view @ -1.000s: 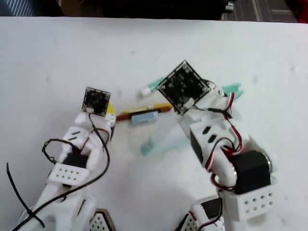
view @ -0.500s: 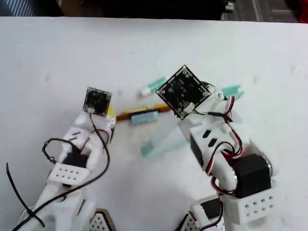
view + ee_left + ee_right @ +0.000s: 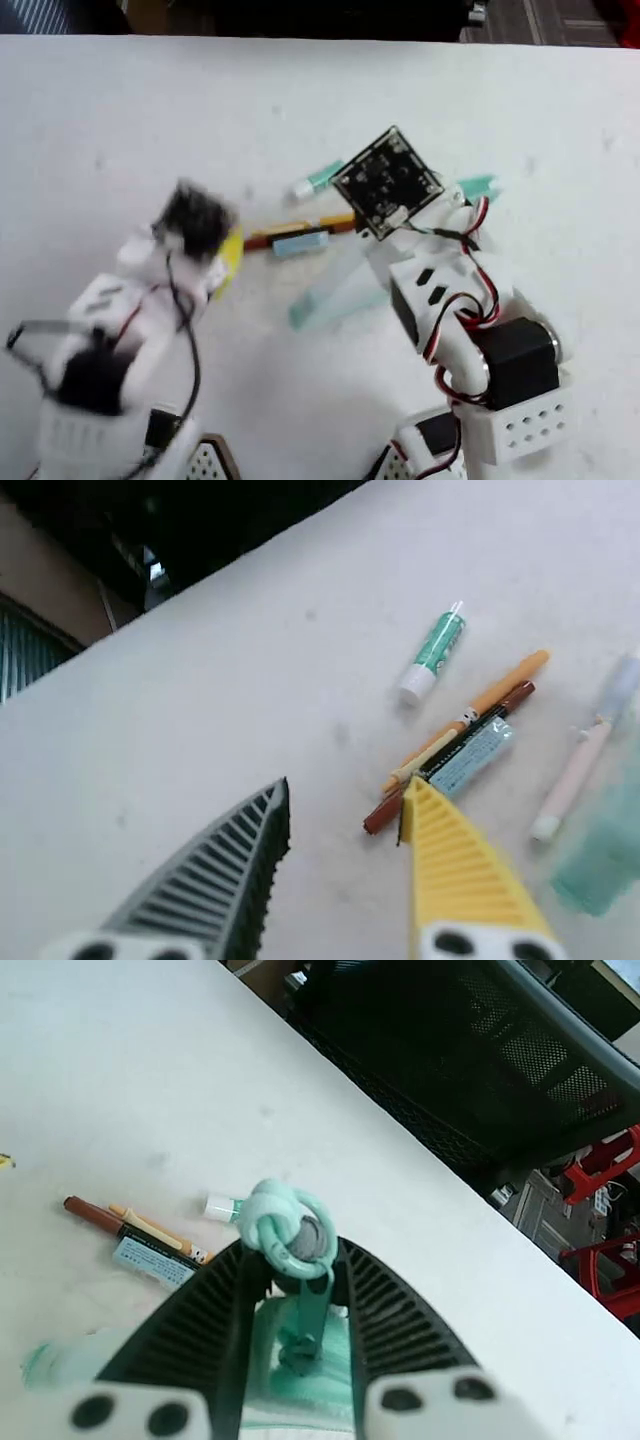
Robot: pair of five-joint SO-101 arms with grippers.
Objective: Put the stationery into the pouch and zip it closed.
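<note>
Teal cord, knotted into the zip pull (image 3: pixel 287 1222), sits pinched between the fingers of your right tool (image 3: pixel 292 1252), which is clamped tight on it. The teal pouch (image 3: pixel 318 1385) lies on the bench (image 3: pixel 150 100) directly under that tool. Your left tool (image 3: pixel 345 790) hangs above the bench with its grey and yellow fingers spread apart. Just beyond its yellow fingertip you have one end of the brown pen (image 3: pixel 378 818), with the orange pencil (image 3: pixel 495 692) alongside it and a pale blue block (image 3: pixel 470 760) against them. Farther out from that tool lies the green glue stick (image 3: pixel 432 655), apart from the pens. A white pen (image 3: pixel 572 780) rests between the pen cluster and the pouch, and all of this stationery is outside the pouch
</note>
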